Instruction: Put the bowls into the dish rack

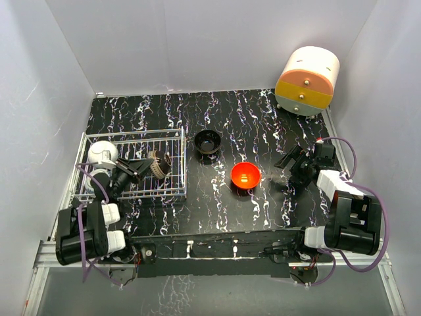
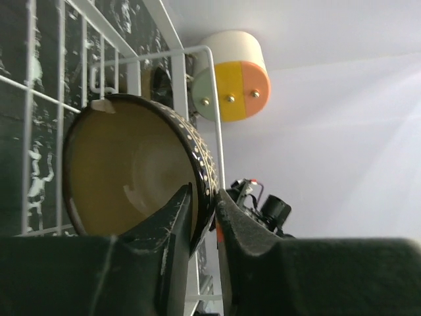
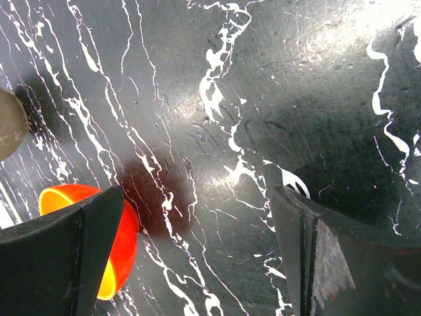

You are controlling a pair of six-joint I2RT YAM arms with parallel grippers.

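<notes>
The white wire dish rack stands at the left of the table. My left gripper reaches into it, shut on the rim of the brown/gold bowl, which is tipped on edge; in the left wrist view the bowl is pinched between my fingers. A white bowl rests upside down in the rack's left end. The black bowl and the red-orange bowl sit on the table right of the rack. My right gripper is open and empty, right of the red-orange bowl. The blue-and-white bowl is out of view.
A round cream-and-orange drawer cabinet stands at the far right corner; it also shows in the left wrist view. White walls close in the black marbled table on three sides.
</notes>
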